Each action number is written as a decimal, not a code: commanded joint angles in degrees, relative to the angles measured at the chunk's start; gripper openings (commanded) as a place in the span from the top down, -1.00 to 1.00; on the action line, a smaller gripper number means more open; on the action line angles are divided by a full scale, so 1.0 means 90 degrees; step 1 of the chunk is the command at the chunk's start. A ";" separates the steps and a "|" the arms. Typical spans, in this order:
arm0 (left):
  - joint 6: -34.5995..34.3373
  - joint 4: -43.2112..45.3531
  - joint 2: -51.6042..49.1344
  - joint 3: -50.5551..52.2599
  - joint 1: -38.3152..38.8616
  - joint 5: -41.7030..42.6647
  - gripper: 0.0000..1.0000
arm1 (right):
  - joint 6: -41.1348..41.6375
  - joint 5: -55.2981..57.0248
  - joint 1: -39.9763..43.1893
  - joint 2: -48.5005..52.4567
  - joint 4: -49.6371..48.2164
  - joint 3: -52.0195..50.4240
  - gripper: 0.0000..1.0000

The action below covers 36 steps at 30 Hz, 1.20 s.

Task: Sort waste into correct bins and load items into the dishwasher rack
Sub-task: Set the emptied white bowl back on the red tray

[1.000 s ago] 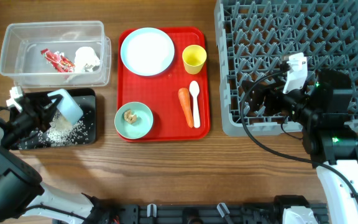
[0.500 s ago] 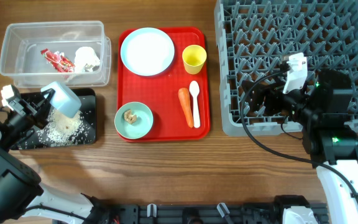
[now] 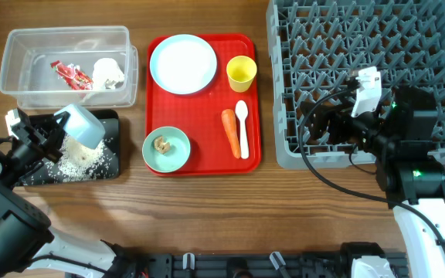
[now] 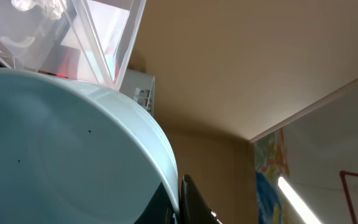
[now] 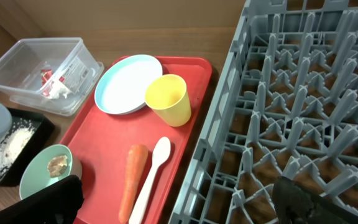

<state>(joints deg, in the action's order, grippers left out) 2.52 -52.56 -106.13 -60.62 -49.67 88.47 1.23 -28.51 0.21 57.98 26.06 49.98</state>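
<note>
Wood-grain table, two arms. Left gripper [image 3: 50,133] is clamped on the rim of a tilted bowl [image 3: 82,125], pale blue-green, tipped well off level. Directly under that hand are a black tray [image 3: 111,123] and a heap of white rice [image 3: 73,158]. Beyond the left gripper sits a clear tub [image 3: 22,45] holding one red-and-white wrapper [image 3: 71,73] and one crumpled tissue [image 3: 108,72].

To that hand's right lies a red tray [image 3: 207,116]. On it: one round pale blue plate [image 3: 182,63], one yellow cup [image 3: 241,72] upright, a second bowl [image 3: 166,149] upright with one brownish lump [image 3: 161,144] inside. One carrot [image 3: 229,131] and one white spoon [image 3: 242,127] lie side by side, long axes parallel and running far-to-near. Carrot's thick end and spoon's scoop both point to the far edge.

Right gripper [image 3: 324,127] has its jaws spread wide with nothing between them. It hangs over the near-left part of the grey rack [image 3: 439,46]. Bowls total: two.
</note>
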 commanded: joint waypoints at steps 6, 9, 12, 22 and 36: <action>0.0539 0.0005 0.0525 -0.0049 0.0347 0.0204 0.92 | 0.0039 -0.0124 0.0017 0.0036 -0.0027 0.0155 -0.99; 0.0534 0.0100 0.1137 -0.0306 0.0923 0.0185 0.92 | 0.0034 -0.0121 0.0017 0.0036 -0.0007 0.0155 -0.99; 0.0508 0.0270 0.1763 -0.0624 0.1678 -0.0141 0.92 | 0.0036 -0.0124 0.0017 0.0036 -0.0032 0.0155 -1.00; -0.1384 0.2244 0.2531 -0.0991 0.5819 -0.6285 0.92 | 0.0036 -0.0121 0.0017 0.0085 -0.0032 0.0155 -0.99; -0.1416 0.2526 0.0469 -0.0991 0.9071 -1.1157 0.92 | 0.0056 -0.0131 0.0017 0.0393 0.0056 0.0155 -1.00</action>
<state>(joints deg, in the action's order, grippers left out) -8.95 -29.06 -99.77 -69.54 32.05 -3.49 1.23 -28.51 0.21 61.19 26.59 49.98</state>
